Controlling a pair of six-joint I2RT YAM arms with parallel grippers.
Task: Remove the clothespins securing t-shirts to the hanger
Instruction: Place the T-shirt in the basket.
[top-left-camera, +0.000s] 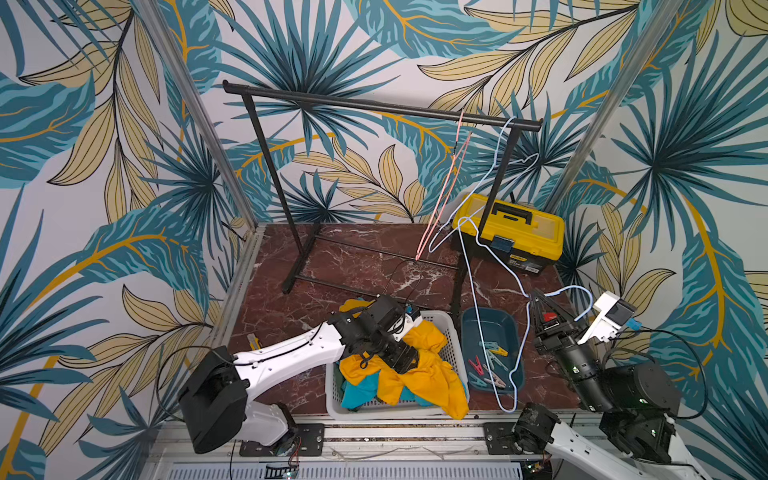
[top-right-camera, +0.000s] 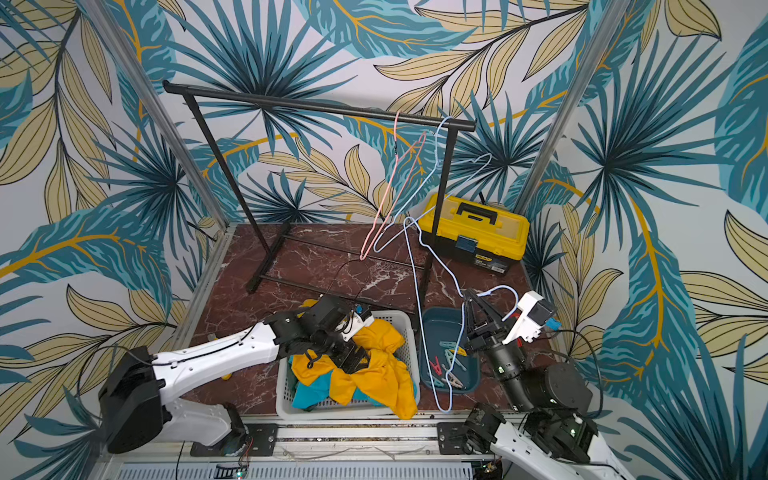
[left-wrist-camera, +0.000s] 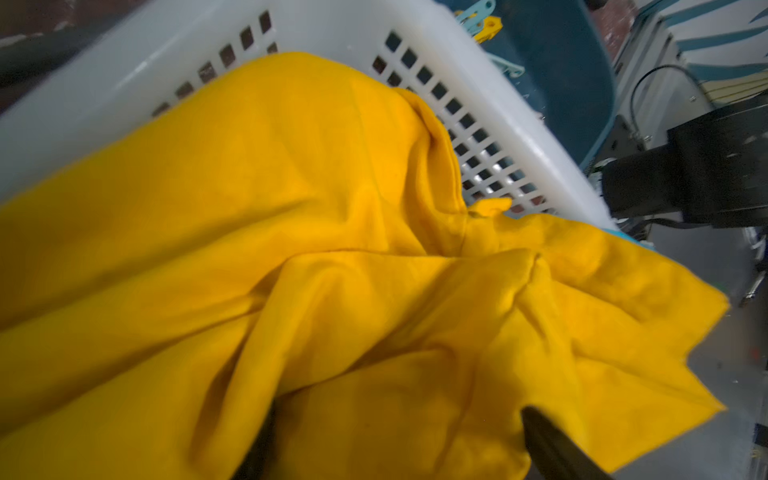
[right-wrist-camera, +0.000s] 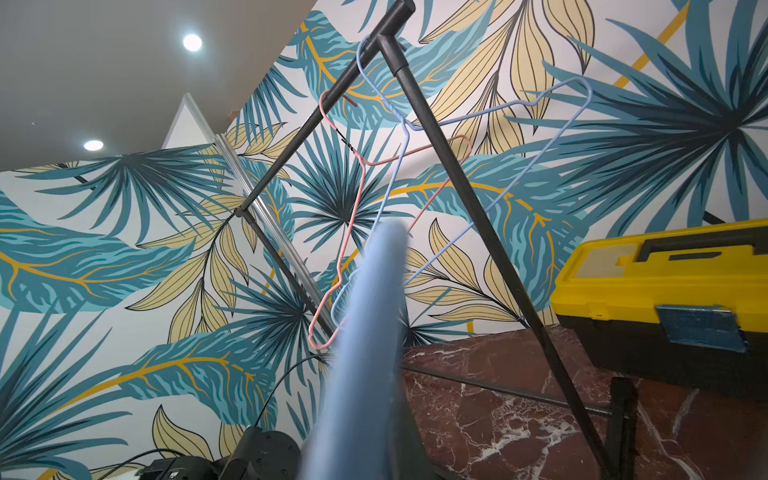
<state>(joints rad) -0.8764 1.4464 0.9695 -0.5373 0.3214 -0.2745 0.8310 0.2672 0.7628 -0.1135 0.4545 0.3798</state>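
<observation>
Now, left gripper (left-wrist-camera: 405, 449) spread wide — over yellow t-shirt (left-wrist-camera: 291, 187), right gripper (top-left-camera: 535, 299) clamped on blue hanger (right-wrist-camera: 365, 332)

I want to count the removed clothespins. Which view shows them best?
Both top views: the clothespins lie in plain sight in the teal tray. The left wrist view catches only a couple at its edge; the right wrist view shows none.

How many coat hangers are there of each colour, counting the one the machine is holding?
pink hanger: 1
blue hangers: 2, one on the rail at, one held in the right end effector at
Total: 3
</observation>
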